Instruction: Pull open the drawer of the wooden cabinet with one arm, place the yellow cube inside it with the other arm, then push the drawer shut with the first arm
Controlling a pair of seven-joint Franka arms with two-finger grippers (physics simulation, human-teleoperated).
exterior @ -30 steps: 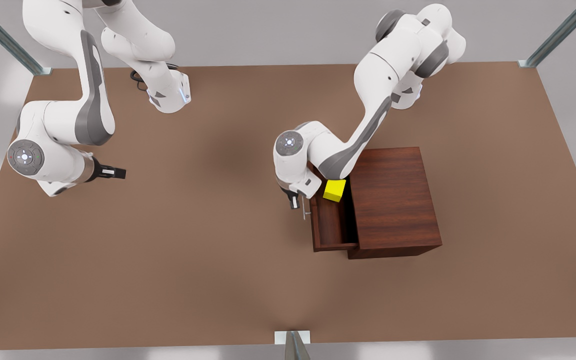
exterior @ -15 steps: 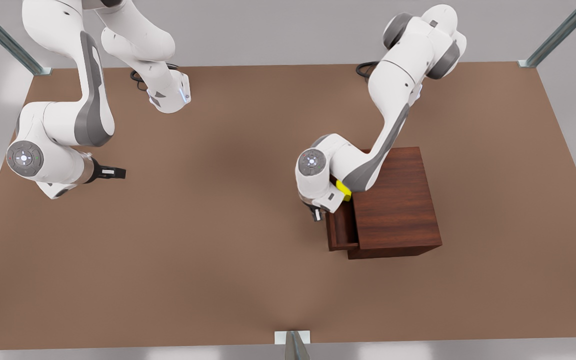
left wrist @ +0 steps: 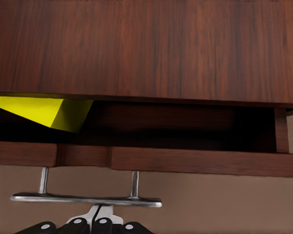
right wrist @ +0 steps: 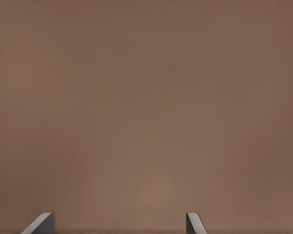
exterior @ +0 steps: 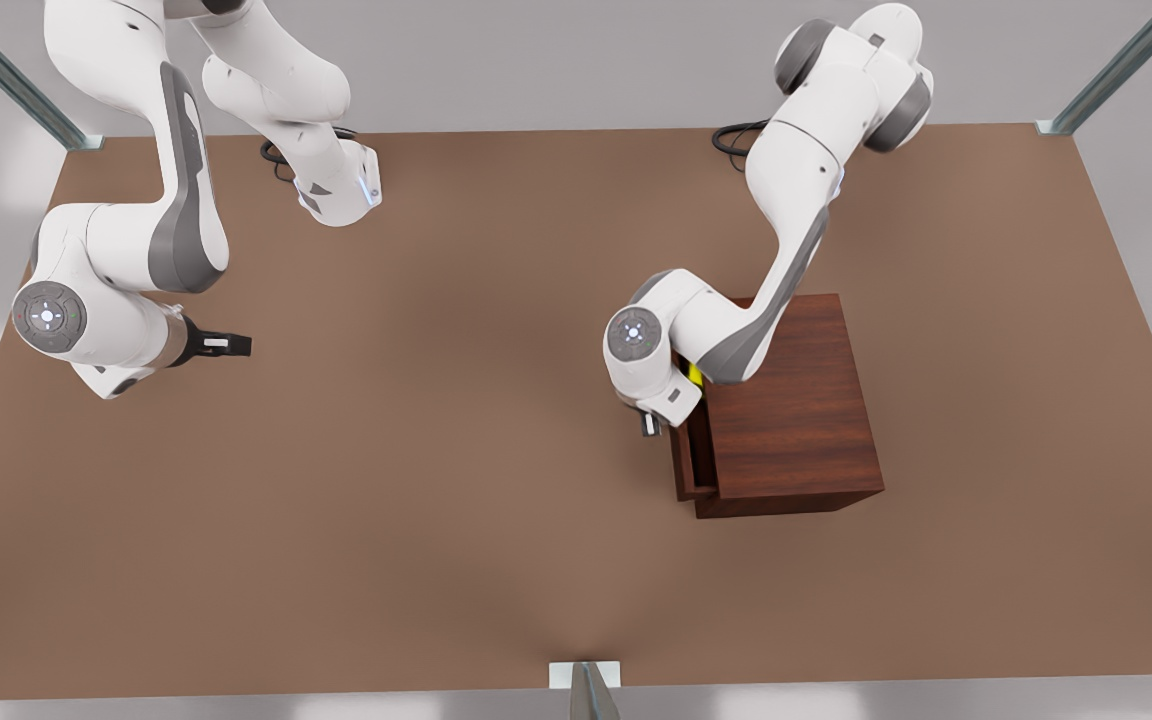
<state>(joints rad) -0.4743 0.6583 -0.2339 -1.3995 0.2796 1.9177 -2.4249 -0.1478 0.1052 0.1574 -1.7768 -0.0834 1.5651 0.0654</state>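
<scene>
Nearly shut, the drawer (exterior: 688, 455) shows a narrow gap under the wooden cabinet (exterior: 791, 400), with the yellow cube (left wrist: 49, 111) inside it. At the silver bar handle (left wrist: 85, 198) sits the left hand (exterior: 649, 424); whether it pinches the bar, I cannot tell. Rigid wood should slide easily if pushed squarely at the handle. Well apart above bare tabletop (right wrist: 146, 97), the right hand (right wrist: 118, 223) waits, fingers spread.

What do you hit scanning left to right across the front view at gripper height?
Black two-finger right gripper over the brown table → left gripper at the drawer front → dark reddish-brown wooden cabinet.
</scene>
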